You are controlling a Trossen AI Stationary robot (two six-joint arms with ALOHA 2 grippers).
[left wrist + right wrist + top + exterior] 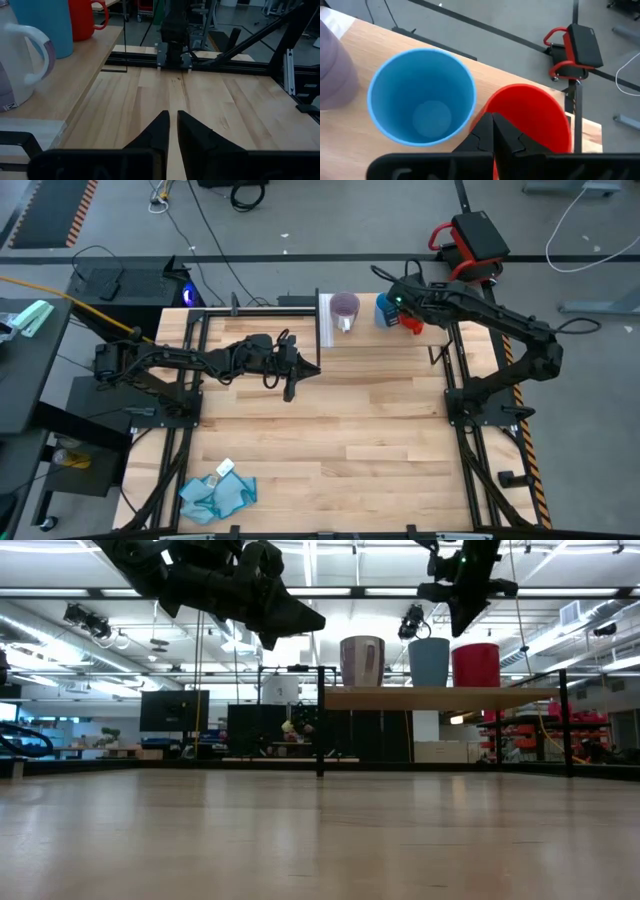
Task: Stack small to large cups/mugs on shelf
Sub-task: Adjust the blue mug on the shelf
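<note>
Cups are lined up in a row on the shelf (440, 697), a raised light-wood board on black posts at the far edge of the bench (350, 440). At the shelf's white end strip stands the purple and white mug, whose white handle is seen in the left wrist view; the blue cup (429, 661) is placed just beside it, and the red mug (476, 665) is set just beyond the blue cup, at the far end of the row from the strip. All three are upright with their mouths up.

Above the shelf, over the gap between the blue cup and the red mug, the right claw (493, 127) is held with its fingers pressed together and nothing pinched; it is raised clear of both rims.

Off the shelf, out over the bench on the white-strip side, the left claw (171, 127) is held with its fingers nearly together, only a thin slit between them, gripping nothing. A crumpled blue cloth (215, 493) is seen well apart from the shelf, at the bench's near edge
</note>
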